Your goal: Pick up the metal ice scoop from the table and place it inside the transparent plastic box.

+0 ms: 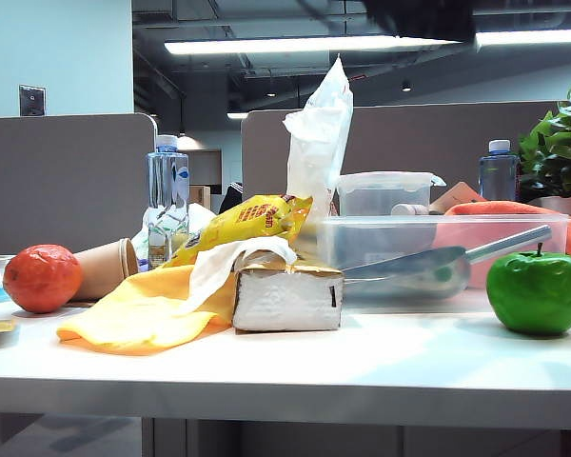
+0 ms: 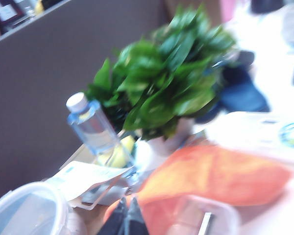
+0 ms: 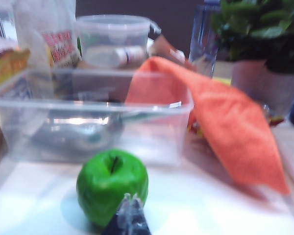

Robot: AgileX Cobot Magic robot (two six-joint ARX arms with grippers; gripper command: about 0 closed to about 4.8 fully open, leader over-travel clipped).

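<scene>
The broad white table (image 1: 381,367) is seen across the whole exterior view. The wide, low transparent plastic box (image 1: 514,233) is taken as landmark; it stands on the table toward the back right. The shiny metal ice scoop (image 1: 428,264) is observed inside this box, bowl low against the floor of the box, tubular handle tilted up over the right rim. In the right wrist view the scoop's bowl (image 3: 78,129) is seen through the front wall of the box (image 3: 152,142).

An orange cloth (image 1: 514,209) is draped over the box's rear right corner. A leafy green potted plant (image 1: 557,152) is noted behind the box at right. A yellow cloth (image 1: 143,309) is spread left of the box, with a white foil-topped block (image 1: 287,297) just in front of the box's left end. A smaller clear lidded tub (image 1: 381,193) is seen behind the box. A glossy green apple (image 1: 536,290) rests in front of the box's right end.

The left gripper (image 2: 126,215) is seen above the box's far side, fingertips pressed together, nothing held. The right gripper (image 3: 130,215) is seen just in front of the apple, closed and empty.
</scene>
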